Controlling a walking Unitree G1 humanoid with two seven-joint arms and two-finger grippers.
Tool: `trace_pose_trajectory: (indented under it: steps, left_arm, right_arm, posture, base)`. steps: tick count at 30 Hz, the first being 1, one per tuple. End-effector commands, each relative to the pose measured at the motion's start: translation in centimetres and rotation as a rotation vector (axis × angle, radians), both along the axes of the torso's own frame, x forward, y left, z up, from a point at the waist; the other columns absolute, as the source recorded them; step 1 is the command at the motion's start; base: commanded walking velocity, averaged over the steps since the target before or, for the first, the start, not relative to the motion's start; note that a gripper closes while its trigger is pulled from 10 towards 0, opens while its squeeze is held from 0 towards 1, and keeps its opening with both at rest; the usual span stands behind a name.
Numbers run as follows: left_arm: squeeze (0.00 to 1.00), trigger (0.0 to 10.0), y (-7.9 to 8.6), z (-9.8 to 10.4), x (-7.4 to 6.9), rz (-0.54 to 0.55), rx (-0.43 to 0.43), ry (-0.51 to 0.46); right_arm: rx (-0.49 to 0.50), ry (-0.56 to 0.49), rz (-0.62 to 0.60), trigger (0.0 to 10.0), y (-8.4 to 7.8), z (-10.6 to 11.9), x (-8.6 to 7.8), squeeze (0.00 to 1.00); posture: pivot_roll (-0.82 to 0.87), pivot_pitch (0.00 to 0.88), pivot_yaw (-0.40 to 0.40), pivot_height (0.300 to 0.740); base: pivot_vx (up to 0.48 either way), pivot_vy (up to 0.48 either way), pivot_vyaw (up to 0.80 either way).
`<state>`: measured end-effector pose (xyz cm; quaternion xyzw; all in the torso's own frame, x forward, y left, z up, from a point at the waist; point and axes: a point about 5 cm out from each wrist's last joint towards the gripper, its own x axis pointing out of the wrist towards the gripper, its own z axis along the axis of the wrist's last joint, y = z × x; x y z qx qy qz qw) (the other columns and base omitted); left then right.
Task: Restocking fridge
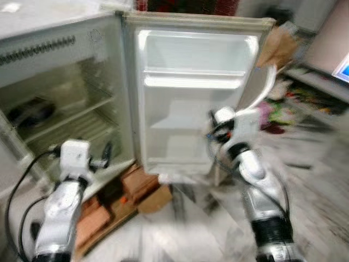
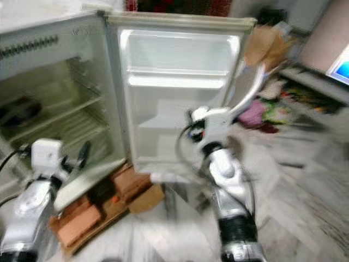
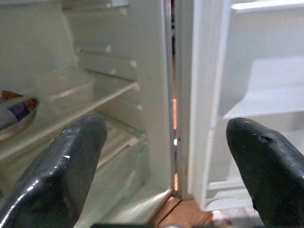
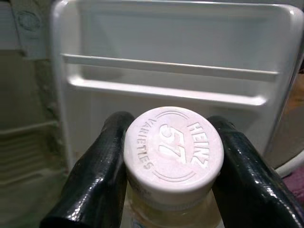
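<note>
Open fridge point(image 1: 65, 109), door shelves bare. Right end effector point(image 4: 173, 164) clamped beneath Heinz bottle point(image 4: 174, 152) cap; probably rigid, slick. Left end effector point(image 3: 166, 156) apart.

Between the right gripper's point(image 4: 173, 164) fingers, the bottle point(image 4: 173, 209) is hidden below its white cap point(image 4: 174, 148) — cut off at the frame's edge. Beyond the left gripper's point(image 3: 166, 156) fingers, a dark bowl point(image 3: 12, 118) is cropped — contents unreadable. Head views are motion-blurred.
</note>
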<state>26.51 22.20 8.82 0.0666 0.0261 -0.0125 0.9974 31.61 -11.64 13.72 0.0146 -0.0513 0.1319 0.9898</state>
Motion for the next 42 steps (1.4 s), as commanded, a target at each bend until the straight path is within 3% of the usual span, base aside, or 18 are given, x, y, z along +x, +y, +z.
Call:
trace_pose_trajectory:
  steps: [1,12,17,28,42]
  left_arm:
    - [0.0,10.0,-1.0,0.5,0.4,-0.041,-0.01,-0.022]
    - [0.0,10.0,-1.4,0.7,0.5,-0.058,0.016,-0.039]
    - [0.0,10.0,-2.1,1.2,0.7,-0.111,-0.024,-0.06]
    - [0.0,10.0,-2.5,1.4,0.5,-0.149,-0.039,-0.073]
    - [0.0,10.0,-3.2,1.5,0.6,-0.167,-0.047,-0.078]
  right_arm:
    - [-0.006,-0.055,-0.036,10.0,-1.2,1.3,0.3,0.0]
    - [-0.043,-0.089,-0.068,10.0,-1.4,1.6,0.3,0.0]
    - [-0.064,-0.148,-0.119,10.0,-1.8,2.7,0.7,0.0]
    - [-0.145,-0.213,-0.247,10.0,-3.1,3.7,1.3,0.0]
    - [-0.183,-0.306,-0.25,10.0,-2.8,5.5,1.7,0.0]
  posture:
    - [0.14,0.0,-0.056,0.74]
    - [0.14,0.0,-0.055,0.74]
    - [0.14,0.0,-0.053,0.74]
    - [0.14,0.0,-0.053,0.74]
    - [0.14,0.0,-0.056,0.74]
  base:
    - [0.0,0.382,-0.8]
    - [0.0,0.191,-0.15]
    - [0.0,0.0,0.0]
    - [0.397,0.0,0.0]
    - [0.412,0.0,0.0]
